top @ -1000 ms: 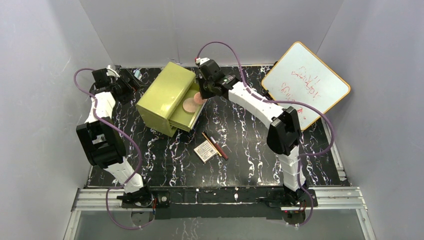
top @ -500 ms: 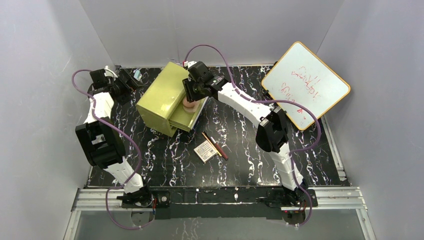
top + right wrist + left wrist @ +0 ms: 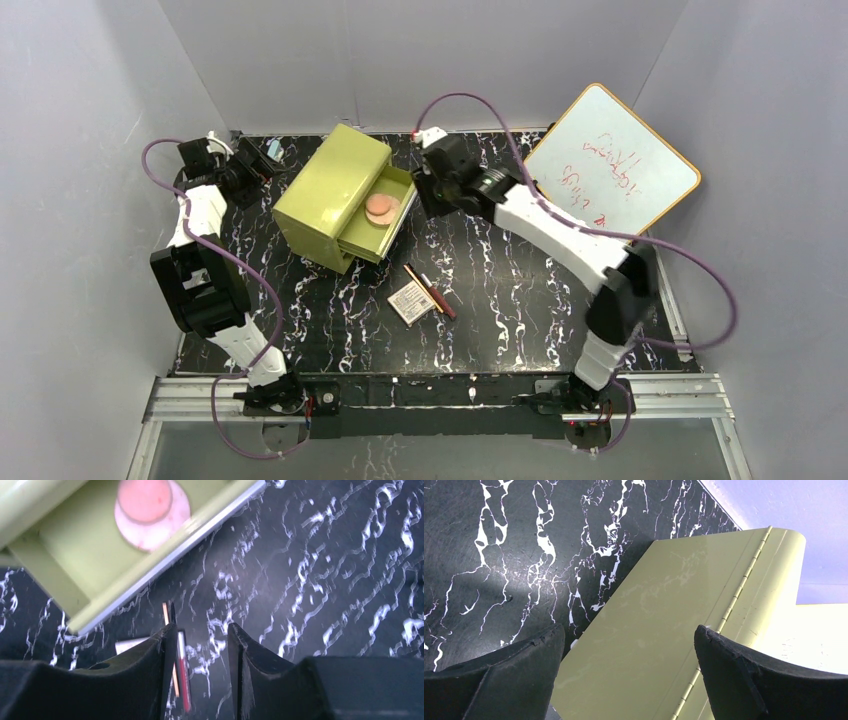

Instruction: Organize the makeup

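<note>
Two pinkish round discs [image 3: 381,208] lie in the open drawer [image 3: 398,200] of the olive-green box [image 3: 330,190]; in the right wrist view the smaller disc [image 3: 145,497] rests on the larger one [image 3: 159,527]. My right gripper [image 3: 426,200] hangs open and empty just right of the drawer, above the table. The cream palette [image 3: 412,301], gold pencil [image 3: 419,284] and dark red pencil [image 3: 441,299] lie together mid-table. Both pencils [image 3: 183,670] show beside my right gripper [image 3: 201,628]. My left gripper [image 3: 629,630] is open at the box's back side.
An orange-framed whiteboard [image 3: 610,165] leans at the back right. The olive box's hinged back face [image 3: 684,620] shows in the left wrist view. Grey walls enclose the black marbled table [image 3: 520,300] on three sides.
My right gripper opened, left the smaller disc on the larger one in the drawer, and drew back to the right. The left arm has not moved.
</note>
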Available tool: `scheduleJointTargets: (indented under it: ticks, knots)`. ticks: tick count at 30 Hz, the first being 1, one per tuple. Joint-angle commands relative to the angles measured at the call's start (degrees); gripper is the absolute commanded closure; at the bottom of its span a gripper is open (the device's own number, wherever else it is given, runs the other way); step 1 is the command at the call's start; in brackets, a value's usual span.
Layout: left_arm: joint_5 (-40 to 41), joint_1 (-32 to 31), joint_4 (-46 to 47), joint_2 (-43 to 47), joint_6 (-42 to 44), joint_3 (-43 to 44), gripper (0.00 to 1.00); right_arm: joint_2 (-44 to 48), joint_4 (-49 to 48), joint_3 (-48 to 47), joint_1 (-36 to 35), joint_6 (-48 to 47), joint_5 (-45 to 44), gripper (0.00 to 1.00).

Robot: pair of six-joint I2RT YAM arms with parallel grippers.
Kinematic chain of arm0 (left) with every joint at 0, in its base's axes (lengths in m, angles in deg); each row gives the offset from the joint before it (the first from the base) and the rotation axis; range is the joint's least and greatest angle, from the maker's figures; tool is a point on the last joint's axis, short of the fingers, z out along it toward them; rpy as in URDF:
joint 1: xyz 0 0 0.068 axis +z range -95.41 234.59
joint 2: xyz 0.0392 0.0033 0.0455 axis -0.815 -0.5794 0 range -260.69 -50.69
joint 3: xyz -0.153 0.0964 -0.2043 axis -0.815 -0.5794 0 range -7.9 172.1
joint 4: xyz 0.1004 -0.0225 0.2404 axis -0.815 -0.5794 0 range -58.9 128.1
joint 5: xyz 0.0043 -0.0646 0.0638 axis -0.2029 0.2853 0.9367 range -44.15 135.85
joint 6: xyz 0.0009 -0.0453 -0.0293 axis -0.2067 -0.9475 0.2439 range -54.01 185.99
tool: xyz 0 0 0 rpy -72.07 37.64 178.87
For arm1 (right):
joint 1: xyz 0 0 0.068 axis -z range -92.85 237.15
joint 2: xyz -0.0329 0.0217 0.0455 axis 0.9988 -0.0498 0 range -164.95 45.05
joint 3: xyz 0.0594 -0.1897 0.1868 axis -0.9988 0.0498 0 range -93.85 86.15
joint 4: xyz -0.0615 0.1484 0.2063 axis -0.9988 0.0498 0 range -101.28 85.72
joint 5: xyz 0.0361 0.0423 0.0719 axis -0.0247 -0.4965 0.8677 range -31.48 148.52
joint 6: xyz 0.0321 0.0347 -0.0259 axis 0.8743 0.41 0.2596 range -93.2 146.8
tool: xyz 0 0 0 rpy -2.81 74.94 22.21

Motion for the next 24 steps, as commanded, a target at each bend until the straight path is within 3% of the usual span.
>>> scheduleJointTargets:
  ticks: [1, 4, 7, 11, 16, 24]
  knots:
    - [-1.24, 0.5, -0.22, 2.91, 0.0, -0.64, 0.01, 11.06, -3.3, 13.65, -2.02, 2.46, -1.2, 0.5]
    - [-1.29, 0.5, -0.34, 3.17, 0.0, -0.65, 0.01, 13.93, -3.67, 21.49, -4.45, 4.62, 0.58, 0.48]
    - [-1.25, 0.5, -0.33, 3.36, 0.0, -0.61, 0.01, 14.14, -5.13, 25.62, -6.17, 5.88, 3.46, 0.37]
    - [-1.33, 0.5, -0.31, 3.38, 0.0, -0.72, 0.01, 12.21, -7.72, 25.75, -8.06, 5.75, 6.13, 0.18]
    - [-1.24, 0.54, -0.32, 3.56, 0.15, -0.81, 0.01, 6.29, -9.34, 23.48, -11.63, 4.68, 7.15, 0.02]
    - [-1.85, 1.08, -0.34, 3.57, 0.02, -0.66, 0.01, 0.09, -10.16, 22.28, -15.9, 4.0, 7.94, 0.01]
